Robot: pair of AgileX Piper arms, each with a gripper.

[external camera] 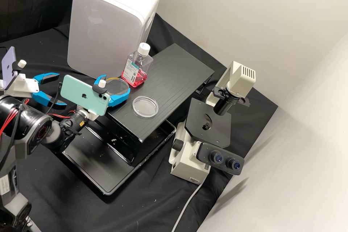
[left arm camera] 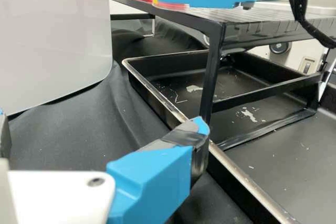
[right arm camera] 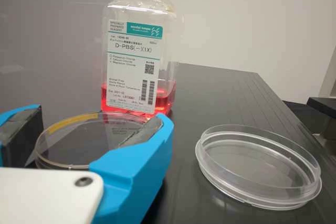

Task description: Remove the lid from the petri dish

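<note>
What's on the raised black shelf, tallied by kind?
Dishes: 2, a loose dish and a gripped dish in the right gripper
Bottle: 1
Total: 3

Both arms enter from high view's left edge, forearms roughly level. At left claw [external camera: 54, 88], blue fingers spread wide. At right claw [external camera: 115, 87], farther forward, fingers closed on opposite rims of petri dish [right arm camera: 89, 140]; dark grey wrist [external camera: 74, 119] trails behind.
</note>
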